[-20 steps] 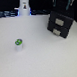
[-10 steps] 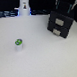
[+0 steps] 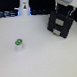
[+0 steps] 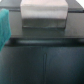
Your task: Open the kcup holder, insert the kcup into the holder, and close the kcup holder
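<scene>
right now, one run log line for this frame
phase: at kcup holder | end effector: above holder, state unclear | kcup: on table, untouched

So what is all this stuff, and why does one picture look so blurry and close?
These are two cameras looking at one moment. The exterior view sees a pale table from off the arm. At the back stands a black box with two drawer fronts, the kcup holder. Just above it is the gripper, the pinching hand of a robot arm. Whether it is open or shut is too blurry to tell, and it does not seem to hold anything. The little white cup with a green top is the kcup, sitting alone on the table. A tall white bottle-like thing stands behind. The wrist view rides on the arm, so it shows the black box very close.
</scene>
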Robot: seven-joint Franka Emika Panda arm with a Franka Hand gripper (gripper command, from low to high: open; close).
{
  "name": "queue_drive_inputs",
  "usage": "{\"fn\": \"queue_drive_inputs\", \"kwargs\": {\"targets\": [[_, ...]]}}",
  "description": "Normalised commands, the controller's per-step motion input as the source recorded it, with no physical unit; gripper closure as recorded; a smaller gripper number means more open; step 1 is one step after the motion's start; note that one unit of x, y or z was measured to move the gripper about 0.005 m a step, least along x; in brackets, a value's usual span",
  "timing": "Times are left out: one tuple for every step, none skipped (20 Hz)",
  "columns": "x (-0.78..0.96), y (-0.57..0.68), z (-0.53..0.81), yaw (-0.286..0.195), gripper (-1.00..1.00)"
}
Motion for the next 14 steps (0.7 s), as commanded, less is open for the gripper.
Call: {"fn": "queue_drive_inputs", "kwargs": {"targets": [[-0.35, 0.03, -0.34, 0.006, -1.0], [-0.37, 0.05, -0.35, 0.01, -1.0], [-0.38, 0.11, -0.39, 0.012, -1.0], [-0.41, 0.15, -0.43, 0.005, -1.0], [-0.47, 0.1, -0.4, 0.006, -1.0], [-0.46, 0.06, -0.43, -0.001, -1.0], [-0.47, 0.05, -0.45, -0.007, -1.0], [-0.43, 0.0, -0.48, -0.019, -1.0], [-0.42, -0.02, -0.49, -0.036, -1.0], [-0.39, -0.01, -0.51, -0.043, -1.0], [-0.36, -0.02, -0.53, -0.046, -1.0], [-0.34, -0.01, -0.54, -0.046, -1.0], [-0.32, -0.01, -0.54, -0.045, -1.0], [-0.31, -0.01, -0.53, -0.045, -1.0]]}}
